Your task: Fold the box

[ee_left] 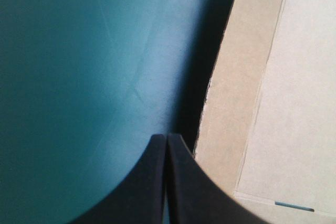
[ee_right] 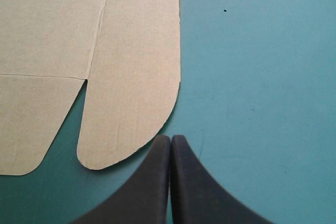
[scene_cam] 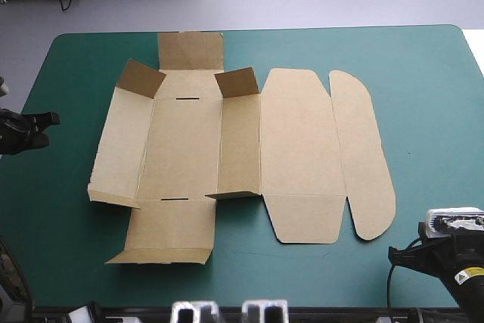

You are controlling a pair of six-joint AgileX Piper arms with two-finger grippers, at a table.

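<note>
The brown box [scene_cam: 181, 149] lies spread out on the teal-green cover, mostly flat. Two small flaps [scene_cam: 141, 79] at its far side stand up, and the inner wall [scene_cam: 239, 145] is slightly raised. The lid panel [scene_cam: 299, 141] and its rounded flap [scene_cam: 364, 158] lie flat to the right. My left gripper [ee_left: 166, 138] is shut and empty, just off the box's left wall [ee_left: 236, 77]. My right gripper [ee_right: 171, 138] is shut and empty too, beside the near end of the rounded flap [ee_right: 131, 93].
The left arm [scene_cam: 23, 130] sits at the table's left edge and the right arm [scene_cam: 446, 251] at the near right corner. Bare teal-green cover [scene_cam: 431, 96] stretches to the right of the box.
</note>
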